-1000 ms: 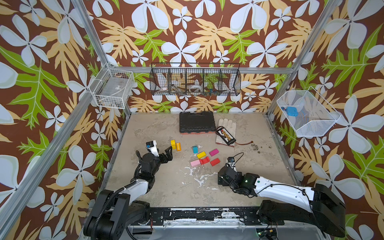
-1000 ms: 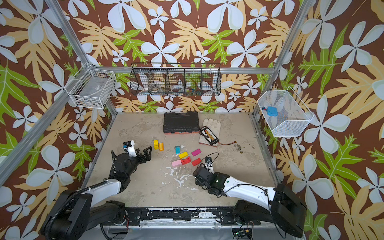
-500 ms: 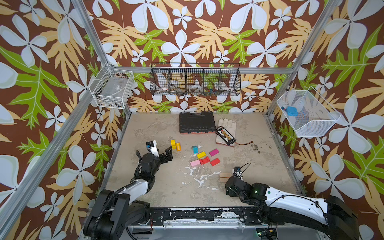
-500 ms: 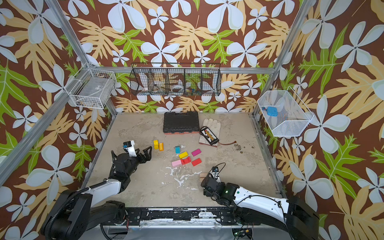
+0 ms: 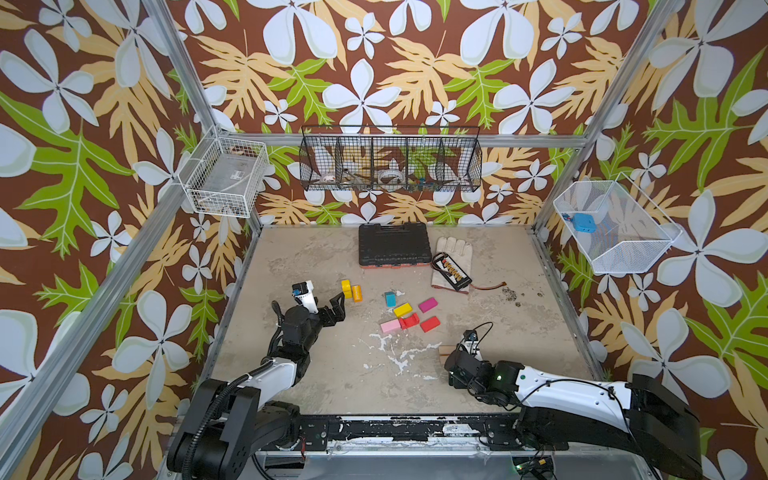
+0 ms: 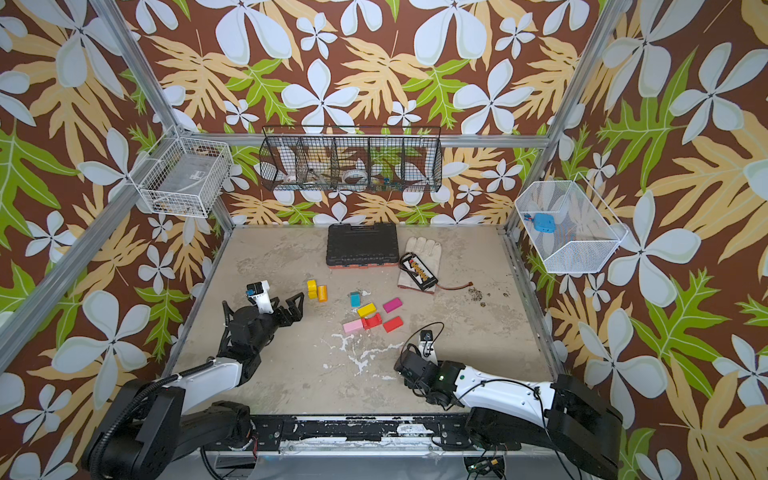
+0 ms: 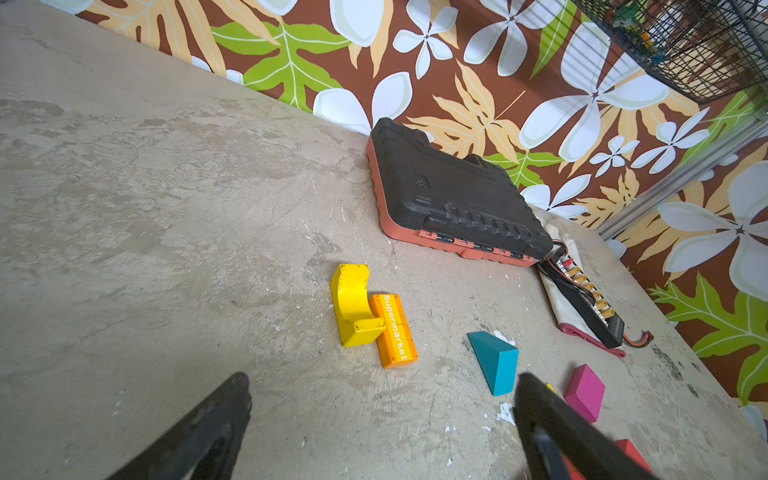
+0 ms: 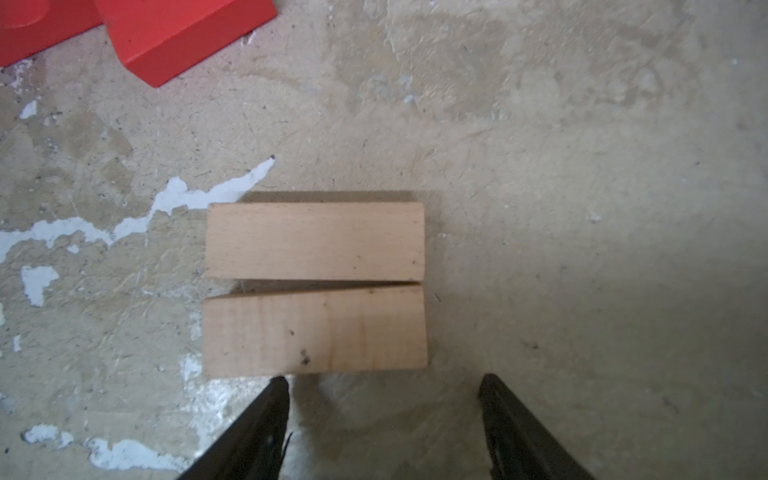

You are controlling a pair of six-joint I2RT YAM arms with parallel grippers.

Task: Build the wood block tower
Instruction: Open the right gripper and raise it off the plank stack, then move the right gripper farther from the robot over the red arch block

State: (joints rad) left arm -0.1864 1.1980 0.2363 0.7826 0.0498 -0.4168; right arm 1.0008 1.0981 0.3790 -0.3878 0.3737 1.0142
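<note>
Jaws of the right gripper [image 8: 385, 377] are seen parted and empty, just short of two tan planks [image 8: 316, 241] laid side by side. Farther off, coloured blocks [image 5: 409, 321] are scattered flat, unstacked. The left gripper [image 7: 383, 376] is spread wide, empty, near a yellow arch block [image 7: 353, 307] touching an orange "Supermarket" block [image 7: 394, 330].

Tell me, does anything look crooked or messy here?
Yes. One tan plank sits slightly askew beside the other plank: the gap between them narrows to almost nothing at one end. White chipped patches mark the table, and the coloured blocks lie scattered, not stacked.
</note>
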